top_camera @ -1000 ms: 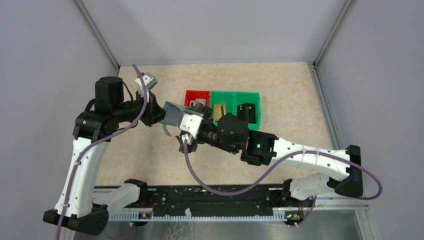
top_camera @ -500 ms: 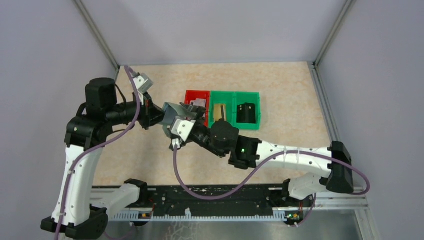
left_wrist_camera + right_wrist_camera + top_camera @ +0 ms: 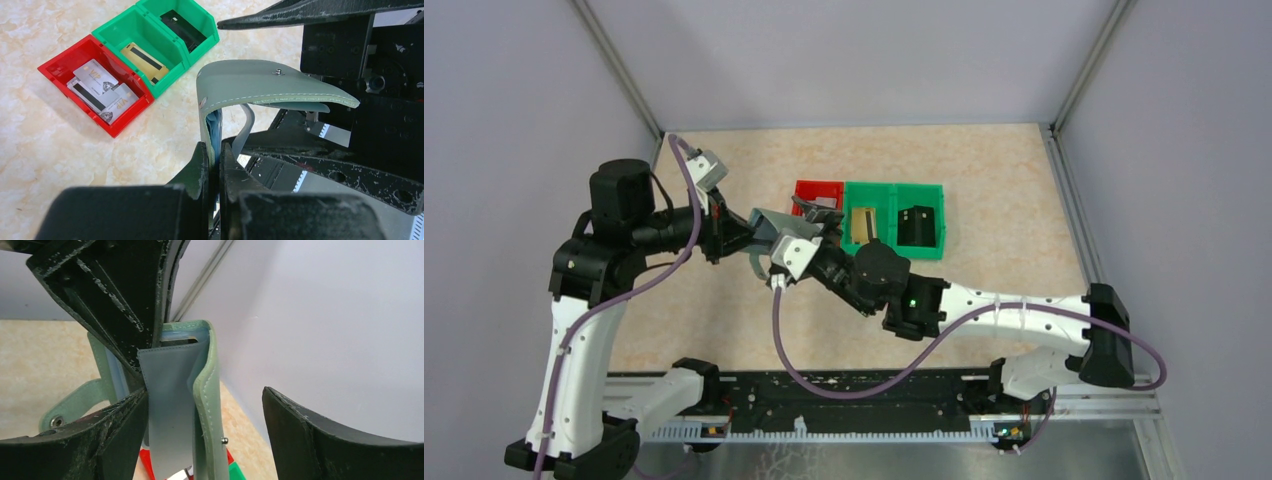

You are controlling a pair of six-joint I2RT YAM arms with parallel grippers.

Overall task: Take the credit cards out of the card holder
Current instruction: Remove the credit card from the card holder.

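1. the left gripper (image 3: 212, 150) is clenched on the lower edge of the card holder (image 3: 260, 87). it holds the holder off the table (image 3: 40, 150), just left of the red bin (image 3: 120, 127), probably so the other arm has something steady to work against.
2. the holder is gripped at one edge with its fold open and one flap curling over toward the right arm. this likely exposes the inner pockets for a pull.
3. the right gripper (image 3: 210, 410) has its jaws spread and grasps nothing. they straddle the holder's inner panel and outer flap. one finger is against or just beside the panel, and the other is well apart from the flap.
4. a pale blue-grey sheet (image 3: 172, 405) shows inside the holder. i cannot tell if it is a card or a pocket lining.
5. silvery cards (image 3: 97, 85) lie in the red bin. a tan striped card (image 3: 145, 62) and a dark card (image 3: 182, 30) lie in the green bins (image 3: 162, 87), one in each, so it looks like sorted drop-off spots.
6. judgement: this is the reach-in step. the task looks well along, with possibly one card left in the holder.
7. risk: pinching the flap along with the card would drag the holder, not the card.
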